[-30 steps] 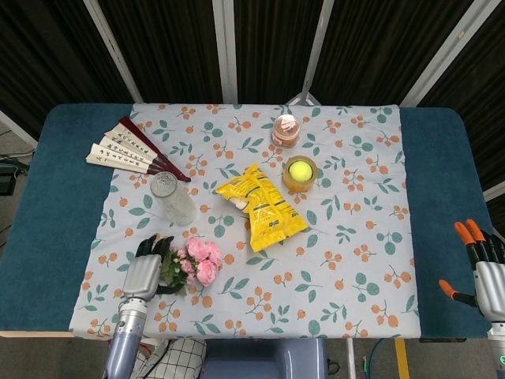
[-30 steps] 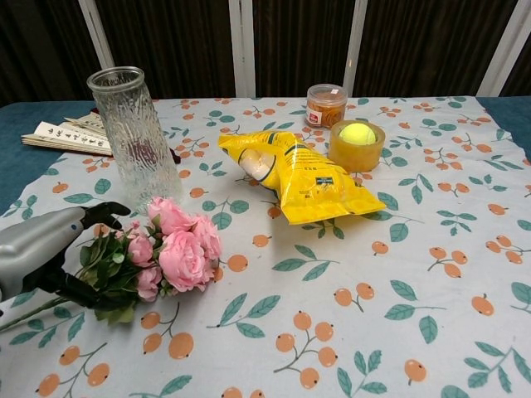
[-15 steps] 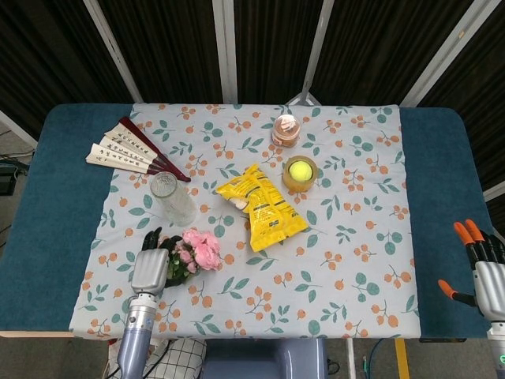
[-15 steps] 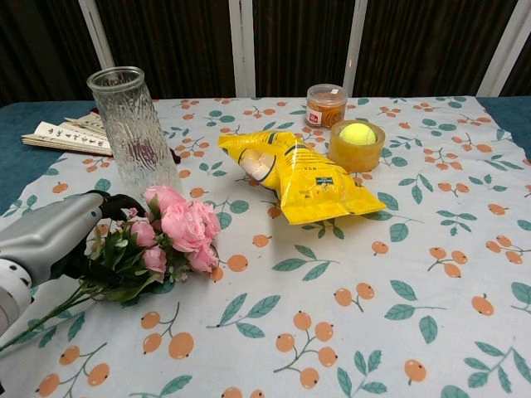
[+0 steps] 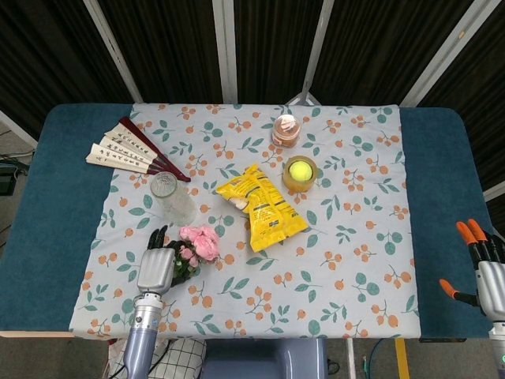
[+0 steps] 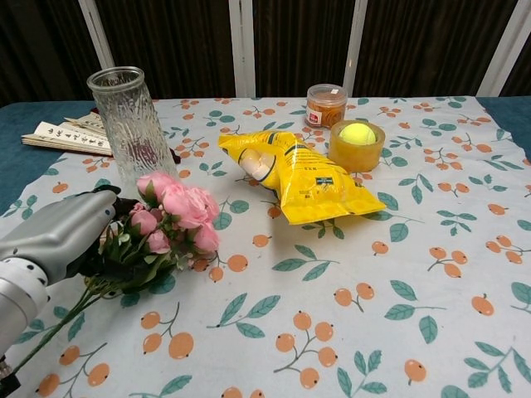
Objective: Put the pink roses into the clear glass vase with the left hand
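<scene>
My left hand (image 5: 156, 266) (image 6: 58, 235) grips the green stems of the pink roses (image 5: 201, 242) (image 6: 176, 214) near the table's front left. The bunch is still low and tilted, blooms pointing up and to the right, with the long stems trailing down to the cloth in the chest view. The clear glass vase (image 5: 170, 197) (image 6: 133, 128) stands upright and empty just beyond the roses, slightly left of them. My right hand (image 5: 483, 272) hangs off the table's right edge with fingers spread, holding nothing.
A yellow snack bag (image 5: 261, 208) (image 6: 299, 176) lies right of the roses. Behind it a tennis ball sits in a yellow ring (image 5: 300, 173) (image 6: 358, 143), next to a small jar (image 5: 286, 130) (image 6: 325, 104). Folded fans (image 5: 130, 150) (image 6: 68, 135) lie at the back left.
My left hand has closed on the stems and moved the roses back toward the vase, still low at the cloth. The right hand has stayed put.
</scene>
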Robot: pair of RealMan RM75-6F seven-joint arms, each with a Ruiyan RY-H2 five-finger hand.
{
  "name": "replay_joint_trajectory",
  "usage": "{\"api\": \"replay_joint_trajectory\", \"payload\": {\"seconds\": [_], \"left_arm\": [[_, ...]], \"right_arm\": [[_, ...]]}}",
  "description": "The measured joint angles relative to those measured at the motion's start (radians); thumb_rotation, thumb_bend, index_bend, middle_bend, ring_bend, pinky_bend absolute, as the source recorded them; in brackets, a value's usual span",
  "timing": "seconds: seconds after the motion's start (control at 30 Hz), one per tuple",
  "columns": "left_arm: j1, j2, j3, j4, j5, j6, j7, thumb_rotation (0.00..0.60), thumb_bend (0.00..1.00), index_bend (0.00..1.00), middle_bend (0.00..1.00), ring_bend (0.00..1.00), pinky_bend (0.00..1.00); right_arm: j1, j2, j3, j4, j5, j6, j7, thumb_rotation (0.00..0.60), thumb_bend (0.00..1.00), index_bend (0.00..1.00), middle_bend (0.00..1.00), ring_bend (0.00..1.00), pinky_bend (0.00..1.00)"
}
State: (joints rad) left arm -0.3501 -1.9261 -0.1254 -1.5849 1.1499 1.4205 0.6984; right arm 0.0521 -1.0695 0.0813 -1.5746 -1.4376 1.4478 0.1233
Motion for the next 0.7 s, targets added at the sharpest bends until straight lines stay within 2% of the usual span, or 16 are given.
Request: {"api": "replay_joint_trajectory", "payload": {"seconds": [0.27,0.4,0.7], "left_arm": [[-0.003,-0.003,-0.004,0.015,0.032,0.019,0.002,0.6,0.55,0.54,0.5,0.03,0.0],[-0.01,0.016,0.009,-0.004,0.063,-0.005,-0.045,0.6,0.55,0.54,0.51,0.04,0.0],[-0.039,0.123,0.075,-0.116,0.252,-0.065,-0.219,0.6,0.53,0.52,0.51,0.04,0.0]], "right_arm": [[0.002,0.004,-0.003,0.002,-0.005,-0.007,0.018,0.6,0.22,0.11,0.02,0.02,0.0],[0.004,0.002,-0.004,0.001,-0.005,-0.012,0.009,0.6,0.22,0.11,0.02,0.02,0.0],[0.009,-0.001,0.0,0.003,0.013,-0.026,0.008,0.6,0.22,0.11,0.02,0.02,0.0]]}}
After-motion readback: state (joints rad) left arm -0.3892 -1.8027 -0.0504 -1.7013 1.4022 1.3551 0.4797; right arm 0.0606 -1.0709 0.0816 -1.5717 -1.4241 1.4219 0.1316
